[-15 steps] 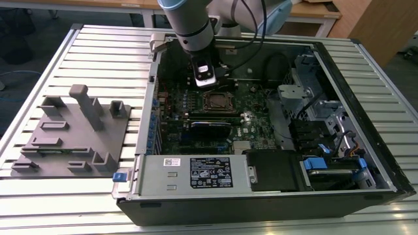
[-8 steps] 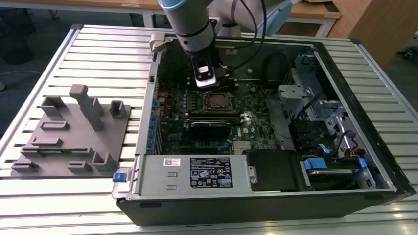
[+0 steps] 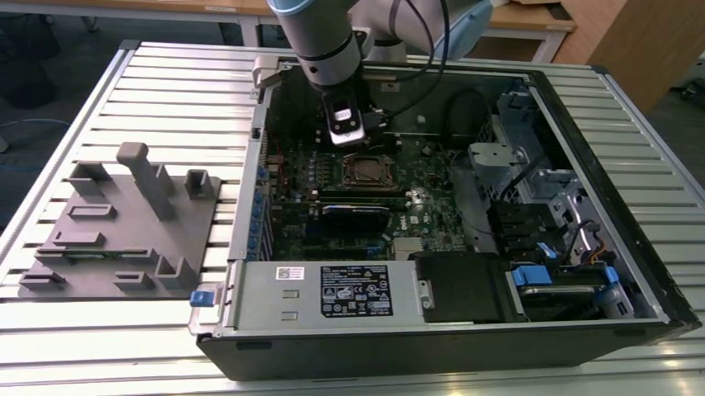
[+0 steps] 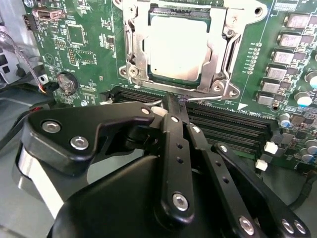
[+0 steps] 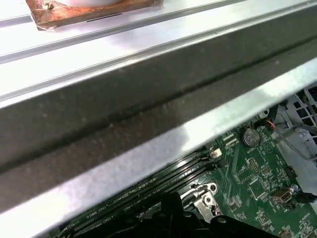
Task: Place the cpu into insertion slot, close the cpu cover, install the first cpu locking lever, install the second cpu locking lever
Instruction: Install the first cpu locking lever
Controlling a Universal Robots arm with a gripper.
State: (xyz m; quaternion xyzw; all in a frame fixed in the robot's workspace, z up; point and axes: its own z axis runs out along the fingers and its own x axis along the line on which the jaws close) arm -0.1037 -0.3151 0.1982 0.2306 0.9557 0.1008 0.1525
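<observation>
The cpu lies flat in the insertion slot, its pale face showing through the window of the cpu cover, which is down over it. A thin locking lever runs just beside the cover's edge. The gripper has its fingers pressed together right at that wire (pinching it or only touching, I can't tell), over the black memory slots.

the arm stood near vertical in the exterior view, its wrist pointed down at a tilt. below it hung the gripper, black linkage bars folded inward and the two fingers drawn together at their tips, with no gap between them in the second wrist view.
</observation>
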